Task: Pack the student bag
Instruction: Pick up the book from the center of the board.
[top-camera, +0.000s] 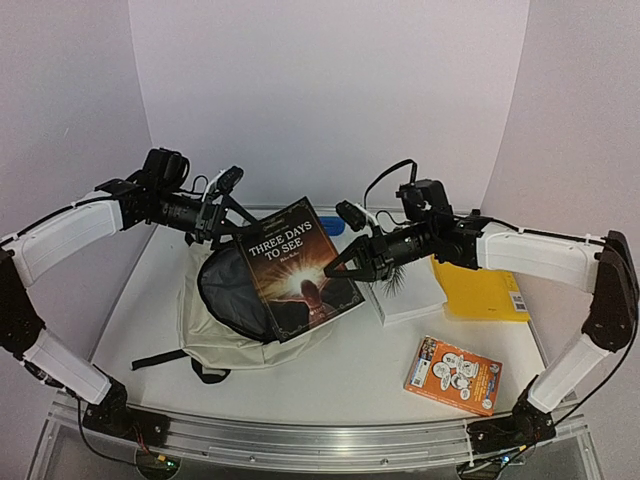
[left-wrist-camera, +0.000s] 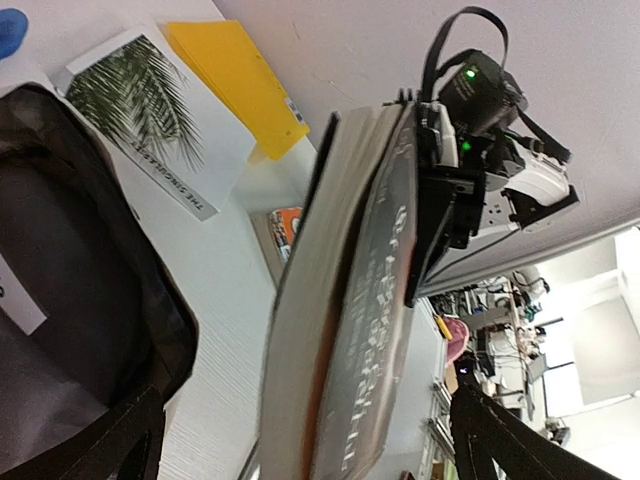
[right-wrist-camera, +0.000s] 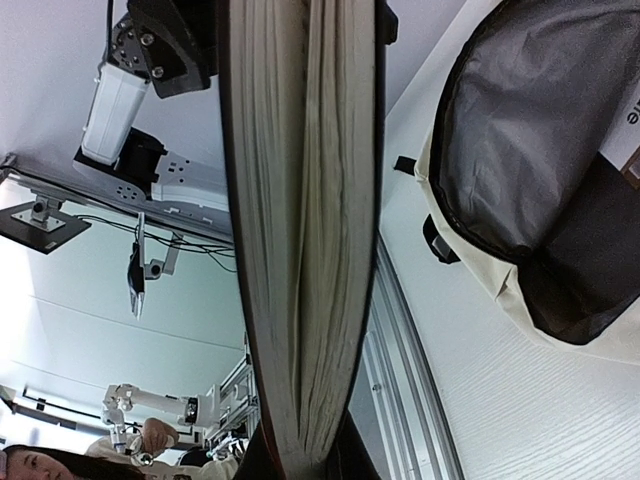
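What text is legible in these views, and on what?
"THREE DAYS TO SEE": cover of the dark book.
"THE SINGULARITY", roughly: spine of the white palm-leaf book.
Author line under that title, orange book cover, yellow book label: too small to read.

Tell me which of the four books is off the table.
The dark Three Days to See book, clamped in the right gripper above the student bag. The white palm-leaf book, yellow book and orange book lie flat on the table.
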